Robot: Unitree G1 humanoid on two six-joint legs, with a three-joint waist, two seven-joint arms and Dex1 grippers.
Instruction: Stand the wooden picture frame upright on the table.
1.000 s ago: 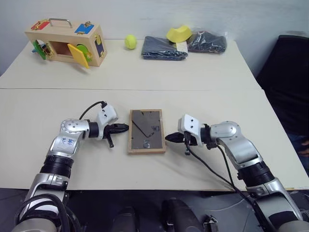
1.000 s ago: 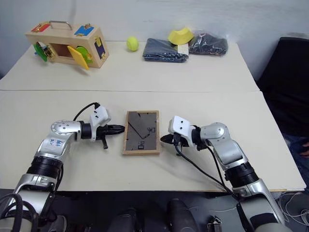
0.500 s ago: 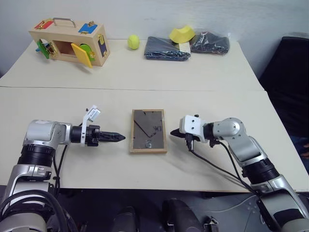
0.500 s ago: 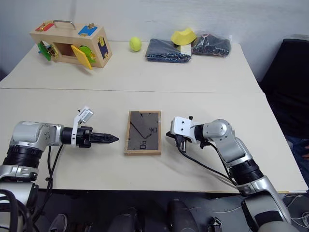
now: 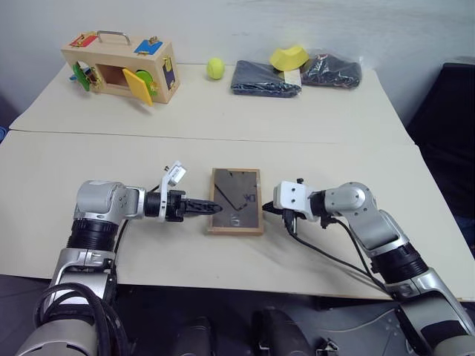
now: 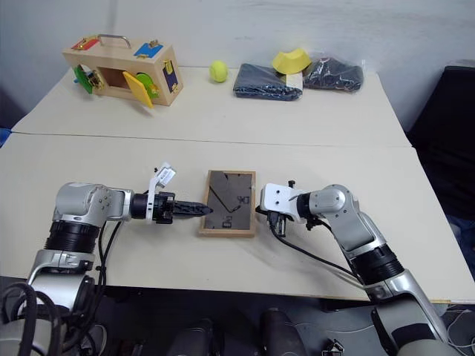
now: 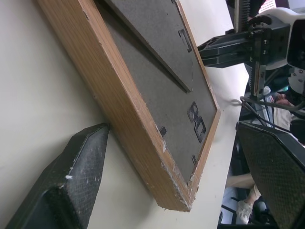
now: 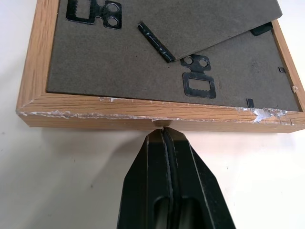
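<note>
Table (image 5: 111, 159): cream top with a seam across it, taking up most of the head views.
Toy box (image 5: 122, 65): wooden, with coloured latches, at the upper left, well apart from the work.
Dark folded cloths (image 5: 265, 77): upper middle, with a yellow piece (image 5: 289, 56) between them and a yellow-green ball (image 5: 215, 68) to their left; nothing here blocks the frame.
Wooden picture frame (image 5: 236, 211): centre of the picture, lying flat, backing up, its stand folded against the back.
Left gripper (image 7: 167, 162): fingers spread wide, one fingertip (image 7: 78, 164) on the table against the frame's left edge, the other above the backing.
Right gripper (image 8: 164, 138): fingers pressed together, tip touching the frame's right edge, holding nothing.
Progress: nothing stood up yet; lifting an edge, opening the stand and setting it upright all seem left to do.
</note>
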